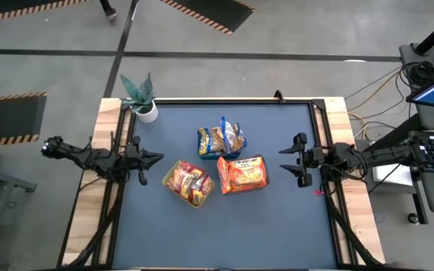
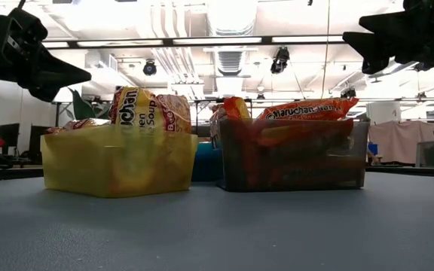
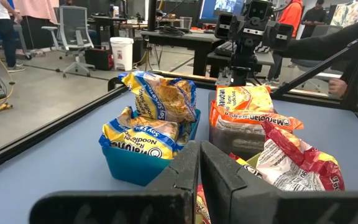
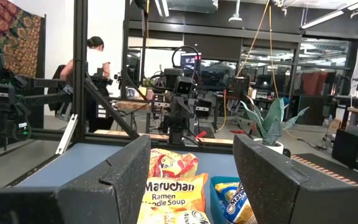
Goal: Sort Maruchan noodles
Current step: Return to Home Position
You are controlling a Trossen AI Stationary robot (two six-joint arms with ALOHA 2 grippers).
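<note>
Glossy, crinkly plastic noodle packets [image 1: 241, 174] — matt tabletop [image 1: 202, 233], bare wood rim [image 1: 110, 113].

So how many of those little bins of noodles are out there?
3, clustered together: a blue bin at the back, a yellow bin in front on the left, a dark bin in front on the right. None seems hidden.

**Colours across the sorting table**

The table [image 1: 224, 233] has a slate-blue top edged in pale wood. The left end effector [image 1: 157, 159] and the right end effector [image 1: 285, 161] are both black. Just beside the left end effector, a translucent yellow tray [image 2: 115, 162] holds red-and-yellow noodle packets [image 1: 189, 183]. Nearer the right end effector, a smoky dark tray [image 2: 292, 162] holds orange packets [image 1: 241, 173]. Between the two end effectors, a blue tray [image 3: 135, 165] holds blue-and-yellow packets [image 3: 157, 99]. Beyond the left end effector, the plant [image 1: 136, 90] is green in a white pot [image 1: 148, 113].
</note>
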